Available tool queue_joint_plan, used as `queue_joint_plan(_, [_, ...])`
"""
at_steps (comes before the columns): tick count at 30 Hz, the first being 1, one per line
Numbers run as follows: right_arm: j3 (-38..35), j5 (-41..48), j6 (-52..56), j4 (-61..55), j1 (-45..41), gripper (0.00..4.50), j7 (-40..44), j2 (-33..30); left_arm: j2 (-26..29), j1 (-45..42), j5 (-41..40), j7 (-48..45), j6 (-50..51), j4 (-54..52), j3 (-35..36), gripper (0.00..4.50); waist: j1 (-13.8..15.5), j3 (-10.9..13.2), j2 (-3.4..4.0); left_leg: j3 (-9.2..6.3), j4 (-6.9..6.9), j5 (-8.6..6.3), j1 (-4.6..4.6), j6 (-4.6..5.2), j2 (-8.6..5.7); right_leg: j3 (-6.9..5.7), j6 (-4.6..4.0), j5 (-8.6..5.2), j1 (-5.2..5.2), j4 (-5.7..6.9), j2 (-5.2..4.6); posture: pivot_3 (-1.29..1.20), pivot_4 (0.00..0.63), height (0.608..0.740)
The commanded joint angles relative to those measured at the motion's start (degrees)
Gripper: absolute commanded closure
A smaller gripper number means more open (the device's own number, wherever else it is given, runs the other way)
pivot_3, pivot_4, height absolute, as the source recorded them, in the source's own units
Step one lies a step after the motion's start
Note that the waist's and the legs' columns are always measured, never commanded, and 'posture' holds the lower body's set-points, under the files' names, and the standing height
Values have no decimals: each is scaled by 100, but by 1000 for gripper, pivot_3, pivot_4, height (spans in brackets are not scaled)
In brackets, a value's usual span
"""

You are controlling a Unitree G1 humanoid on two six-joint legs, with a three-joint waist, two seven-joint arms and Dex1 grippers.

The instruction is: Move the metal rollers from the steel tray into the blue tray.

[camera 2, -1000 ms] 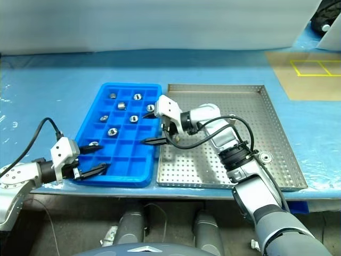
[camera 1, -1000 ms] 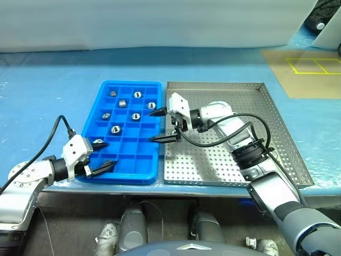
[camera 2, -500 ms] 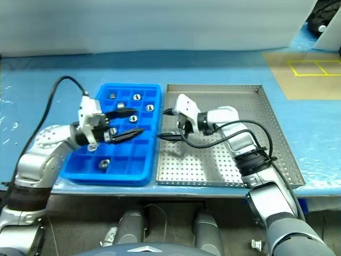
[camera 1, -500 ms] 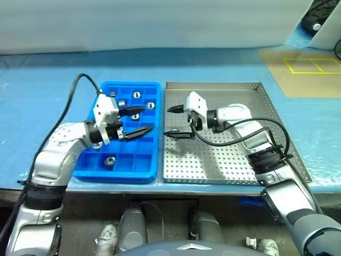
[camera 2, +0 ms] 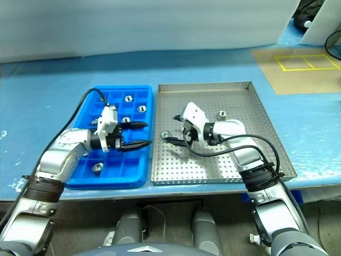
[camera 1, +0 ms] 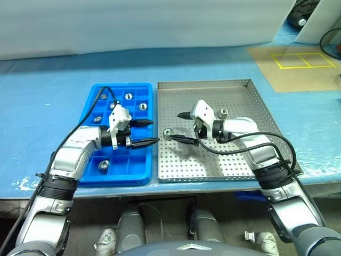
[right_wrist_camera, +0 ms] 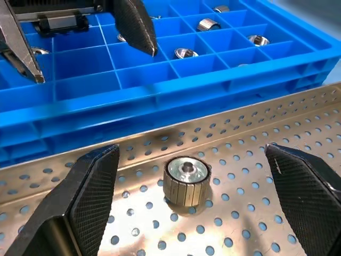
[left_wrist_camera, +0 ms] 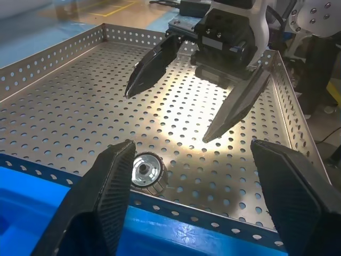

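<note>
Now, risks: both grippers aim at one roller [camera 1: 168, 133] from opposite sides, so the black fingers could clash or knock the piece away.
Roller at stake: lies on the steel tray [camera 1: 234, 160] close to its rim beside the blue tray [camera 1: 94, 178], between the two sets of fingers and touching neither.
Second roller: sits farther back on the steel tray [camera 1: 224, 112], behind the right arm.
Right gripper [camera 1: 181, 128]: jaws spread wide, nothing held, straddling the near roller from the steel-tray side.
Left gripper [camera 1: 147, 132]: jaws partly spread and empty, hovering over the blue tray's edge, pointing across at the same roller.
Blue tray contents: several rollers already rest in separate compartments [camera 1: 103, 165].
In the way: the raised rims of both trays stand between the roller and the compartments, so a low carry could catch there.
Around: blue table cover [camera 1: 42, 90]; yellow floor markings [camera 1: 296, 56] well apart.
</note>
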Motion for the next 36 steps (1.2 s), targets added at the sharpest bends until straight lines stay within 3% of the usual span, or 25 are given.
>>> queue_joint_plan(1, [101,-149,-290,461,-144,0,-85,189,89,43,-28,-15,-72,-218,160,857,4,0,0,0,0,0,-1,0,-1,-1,0,0,0,0,-1,-129,150,740])
queue_joint_plan(8, [147,-382,-697,1693,-296,0,-122,477,177,120,-65,13,-22,-357,243,857,13,0,0,0,1,-1,-8,2,-2,-6,0,0,1,-4,-4,-108,150,740])
queue_joint_plan(21, [156,-591,-933,2063,-342,0,-280,870,191,221,-68,134,36,-464,302,857,16,0,0,0,1,-1,-6,2,0,-8,-1,0,1,-3,-5,-103,150,740])
queue_joint_plan(24, [92,-601,-1005,2172,-330,552,-376,974,204,253,-74,152,48,-483,313,823,14,0,0,0,1,-1,-6,2,0,-8,-1,0,1,-3,-5,-103,150,740])
queue_joint_plan(30, [46,-730,-1207,2302,-373,2524,-593,1027,214,277,-56,157,44,-481,297,823,13,0,0,0,-1,-1,-6,2,0,-8,-1,0,1,-4,-5,-104,150,740])
queue_joint_plan(36, [16,-808,-1325,2350,-440,2830,-698,979,268,329,-104,133,75,-545,345,823,11,0,0,0,-1,-1,-5,1,0,-7,-1,0,1,-3,-5,-106,150,740])
